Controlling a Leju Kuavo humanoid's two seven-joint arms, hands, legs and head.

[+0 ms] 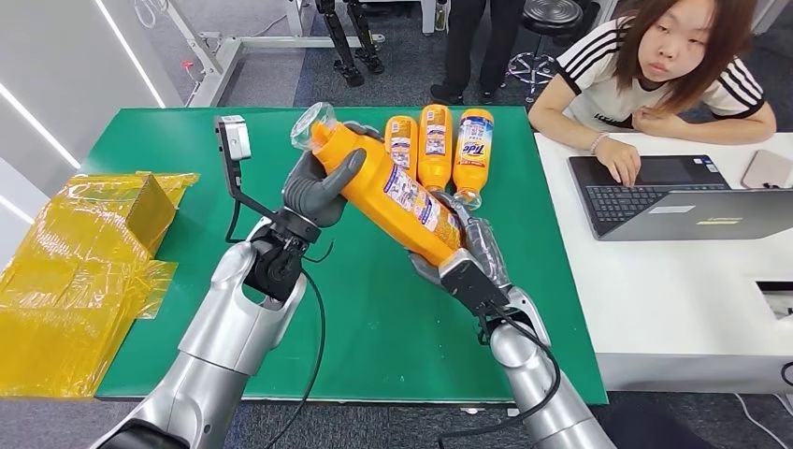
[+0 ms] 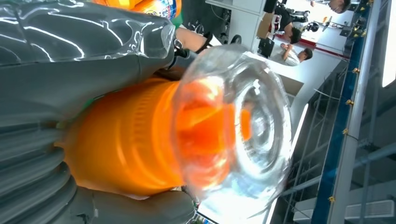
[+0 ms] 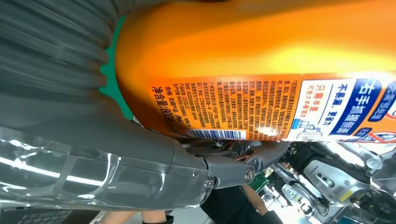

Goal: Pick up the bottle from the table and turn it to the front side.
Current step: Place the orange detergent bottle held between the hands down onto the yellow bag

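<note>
An orange bottle (image 1: 388, 187) with a clear cap (image 1: 310, 123) is held off the green table (image 1: 374, 318), tilted, its back label with small print and a barcode (image 3: 219, 134) facing up. My left hand (image 1: 318, 185) grips the neck end just below the clear cap (image 2: 238, 126). My right hand (image 1: 468, 251) grips the bottle's base end from beneath. The orange body (image 2: 126, 135) lies against my left palm, and the orange body (image 3: 243, 42) also fills much of the right wrist view.
Three more orange bottles (image 1: 437, 145) lie side by side at the table's far edge. Yellow plastic wrapping (image 1: 75, 262) is heaped on the left. A person (image 1: 655, 65) sits at a white desk (image 1: 692, 299) on the right, one hand on a laptop (image 1: 673, 196).
</note>
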